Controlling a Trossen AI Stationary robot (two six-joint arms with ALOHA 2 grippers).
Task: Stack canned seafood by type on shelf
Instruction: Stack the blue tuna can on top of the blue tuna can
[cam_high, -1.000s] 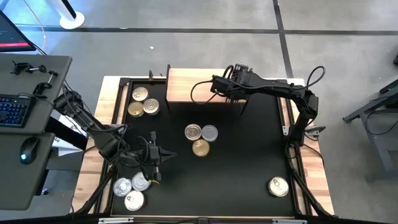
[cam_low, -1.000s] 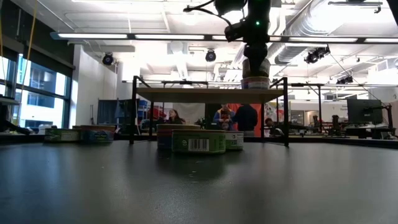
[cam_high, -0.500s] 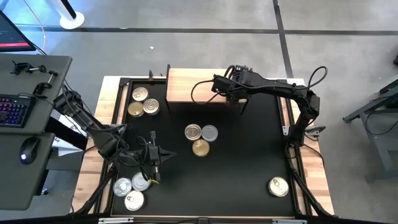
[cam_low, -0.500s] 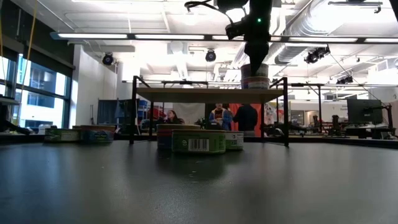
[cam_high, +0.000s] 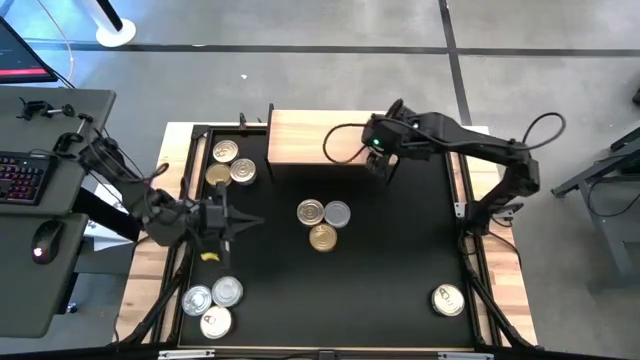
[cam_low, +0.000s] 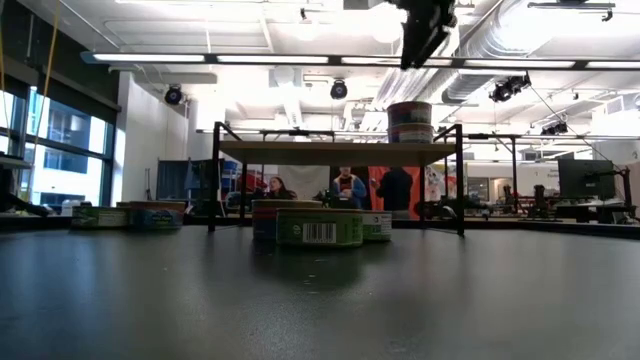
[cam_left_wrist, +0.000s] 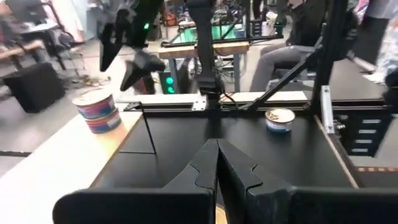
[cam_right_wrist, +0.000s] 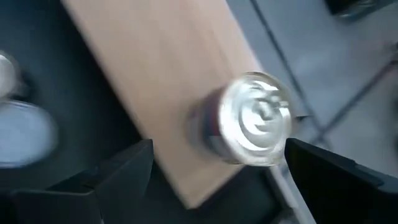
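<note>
Now right hand (cam_low: 425, 35) lifted clear above stacked tins (cam_low: 410, 121).

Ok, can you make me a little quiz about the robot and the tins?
1. True or false: the right tool is gripping a tin.
2. How many stacked tins stand on the shelf? A one, B two, C four.
3. Which tool has its fingers pressed together?
Key: 1 false, it hangs open above the stack. 2 B. 3 the left tool.
</note>
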